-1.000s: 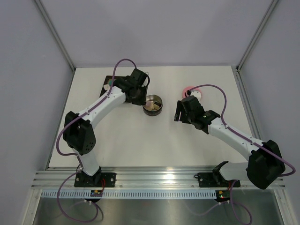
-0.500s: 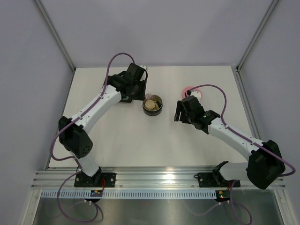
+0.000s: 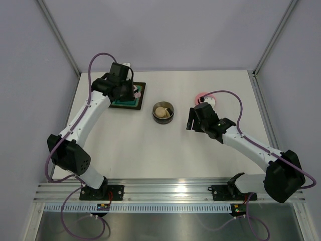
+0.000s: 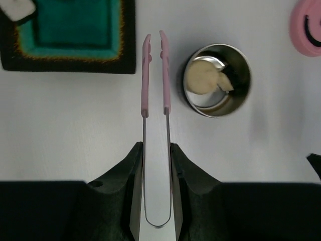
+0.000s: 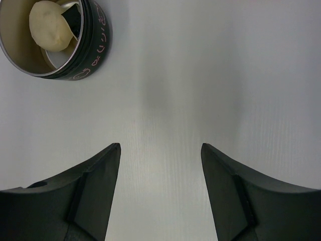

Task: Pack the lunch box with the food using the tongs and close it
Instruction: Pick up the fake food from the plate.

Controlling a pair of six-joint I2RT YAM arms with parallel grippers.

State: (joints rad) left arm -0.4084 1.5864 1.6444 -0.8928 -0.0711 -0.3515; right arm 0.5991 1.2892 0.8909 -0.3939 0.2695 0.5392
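**White table (image 3: 150,150): tongs (image 4: 154,75) leave the tin and go back to the tray**

On the pale tabletop inside the grey-walled cell, the left gripper (image 4: 156,150) has swung away from the steel tin (image 4: 216,79), where it hung a second ago. It now stands by the black tray (image 4: 129,45), its jaws clamped on the shanks of the tongs. The pink tips are slightly apart and carry nothing. The tin lies just right of those tips with cream lumps (image 4: 203,80) in it, which suggests a drop has been made. A white piece (image 4: 17,7) waits in the tray's far corner, ahead and to the left of the tips, probably the next pick. The right gripper (image 5: 160,146) has not moved; its jaws are wide apart and empty, with the tin ahead to their left. The pink lid (image 4: 307,27) is still off, so closing remains to be done
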